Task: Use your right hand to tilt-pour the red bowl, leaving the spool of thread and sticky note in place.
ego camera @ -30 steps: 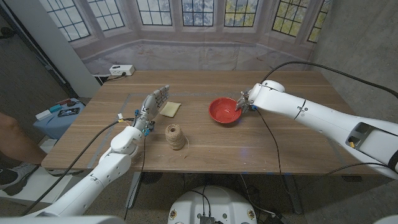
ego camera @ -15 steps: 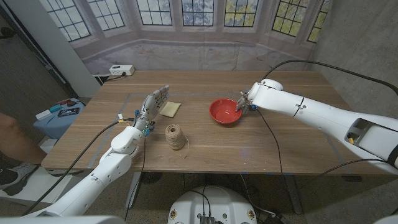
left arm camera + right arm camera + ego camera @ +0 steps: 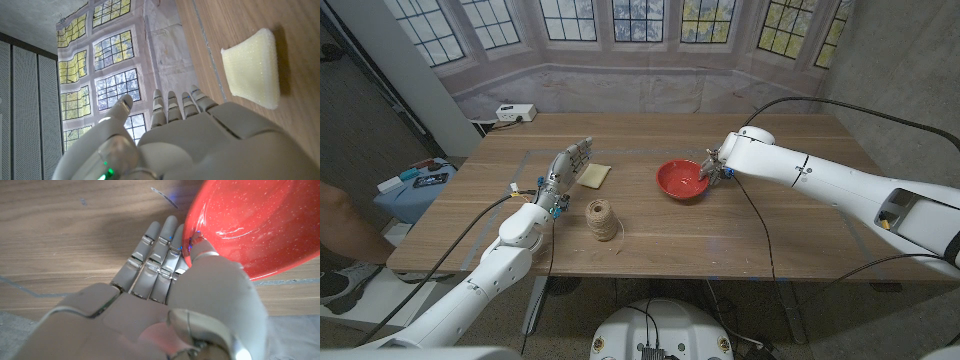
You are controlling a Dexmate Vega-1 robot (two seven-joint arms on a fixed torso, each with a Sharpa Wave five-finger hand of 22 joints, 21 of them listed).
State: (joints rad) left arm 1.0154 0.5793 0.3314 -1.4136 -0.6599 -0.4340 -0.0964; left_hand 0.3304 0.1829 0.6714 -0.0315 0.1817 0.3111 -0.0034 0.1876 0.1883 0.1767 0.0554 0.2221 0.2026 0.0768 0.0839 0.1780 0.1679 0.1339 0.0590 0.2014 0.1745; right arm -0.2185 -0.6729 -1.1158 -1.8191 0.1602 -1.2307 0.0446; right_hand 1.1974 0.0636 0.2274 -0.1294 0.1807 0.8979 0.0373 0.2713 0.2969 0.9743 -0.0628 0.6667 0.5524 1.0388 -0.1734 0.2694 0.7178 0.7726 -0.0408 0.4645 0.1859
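Right wrist view: right robot hand pinches red bowl rim, thumb inside, fingers underneath.

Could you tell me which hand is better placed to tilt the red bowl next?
The right hand: it already pinches the bowl's rim. The left hand holds nothing, by the sticky note.
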